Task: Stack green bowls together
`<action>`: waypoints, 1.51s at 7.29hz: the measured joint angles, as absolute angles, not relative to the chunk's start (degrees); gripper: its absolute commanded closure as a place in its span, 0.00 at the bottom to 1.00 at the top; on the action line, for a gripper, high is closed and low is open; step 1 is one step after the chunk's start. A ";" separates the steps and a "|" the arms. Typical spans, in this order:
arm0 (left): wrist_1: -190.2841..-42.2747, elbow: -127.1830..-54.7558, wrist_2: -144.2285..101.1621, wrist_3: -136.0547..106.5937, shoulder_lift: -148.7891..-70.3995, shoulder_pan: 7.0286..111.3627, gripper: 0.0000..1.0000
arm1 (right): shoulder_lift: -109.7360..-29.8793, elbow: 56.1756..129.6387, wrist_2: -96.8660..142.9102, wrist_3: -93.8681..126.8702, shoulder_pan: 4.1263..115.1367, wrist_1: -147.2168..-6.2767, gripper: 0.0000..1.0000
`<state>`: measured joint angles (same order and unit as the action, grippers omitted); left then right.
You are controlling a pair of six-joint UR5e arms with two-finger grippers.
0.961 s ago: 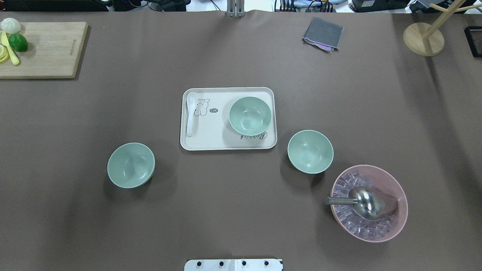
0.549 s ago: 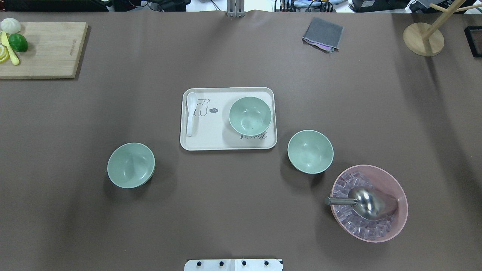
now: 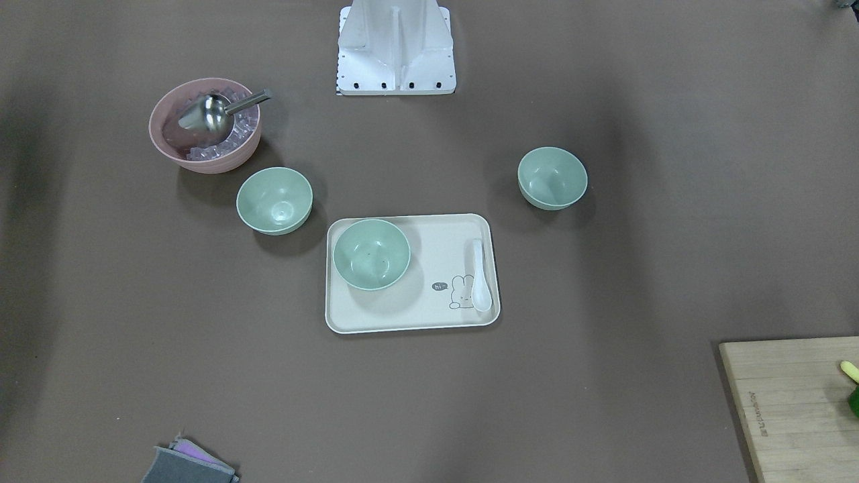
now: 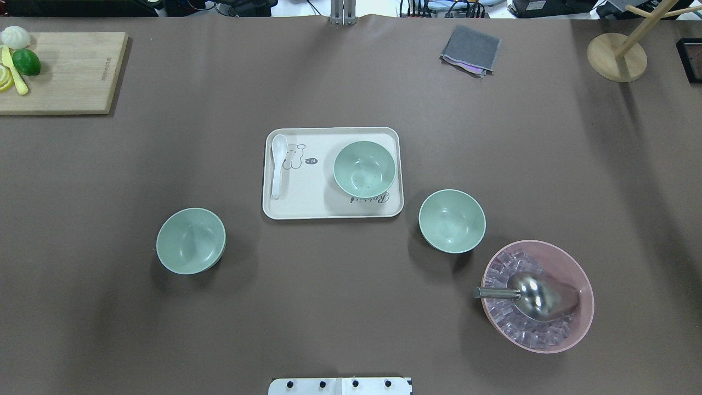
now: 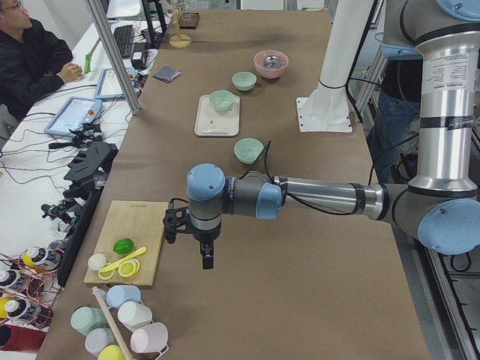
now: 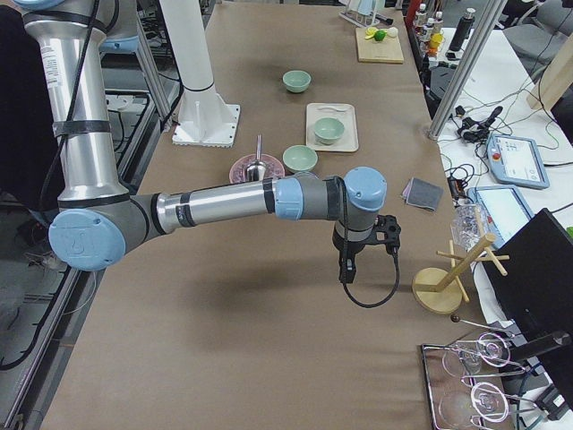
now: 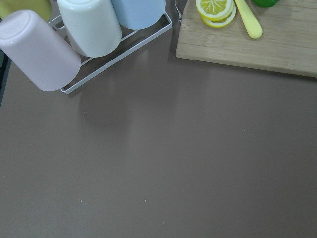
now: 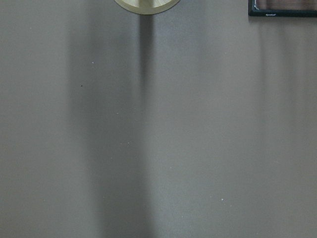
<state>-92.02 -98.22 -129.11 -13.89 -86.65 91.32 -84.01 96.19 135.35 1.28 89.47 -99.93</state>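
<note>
Moved: nothing; against the earlier overhead pictures all three bowls lie where they lay on the tabletop (image 4: 340,307), and no arm has come into the overhead view.
tray bowl (image 4: 364,168): upright on the right half of the tray (image 4: 312,192); a spoon (image 4: 278,164) is laid along the tray's left edge, apart from it.
left bowl (image 4: 190,240): upright on the bare tabletop, nearer the robot than the tray and off to its left, apart from everything.
right bowl (image 4: 452,220): upright on the tabletop just off the tray's near right corner, close beside the pink bowl (image 4: 582,315) with its scoop (image 4: 540,296); no contact is seen.
left tool (image 5: 208,264): pointed down over the tabletop's left end beside the board (image 5: 131,232), well apart from every bowl. No bowl is carried. Wide or narrow cannot be told, since it is shown only from the side.
right tool (image 6: 345,273): pointed down over the right end near the wooden stand (image 6: 436,288), also well apart from the bowls. Its opening cannot be told either.
meaning for the task: no bowl is nested in another yet, so the task is judged to be at its very start.
next move: a long reach inward is called for from either arm. The tray bowl could be kept as the base and the two outer bowls brought to it.
risk: the pink bowl could be knocked when the right bowl is approached.
</note>
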 measured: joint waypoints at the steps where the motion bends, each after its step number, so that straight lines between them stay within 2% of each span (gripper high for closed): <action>1: -92.02 -98.22 -129.11 -13.89 -86.66 91.32 0.02 | -84.00 96.25 135.35 1.31 89.47 -99.93 0.00; 11: -92.32 -98.09 -130.86 -13.79 -86.30 90.21 0.02 | -83.94 97.29 135.44 1.38 89.40 -99.93 0.00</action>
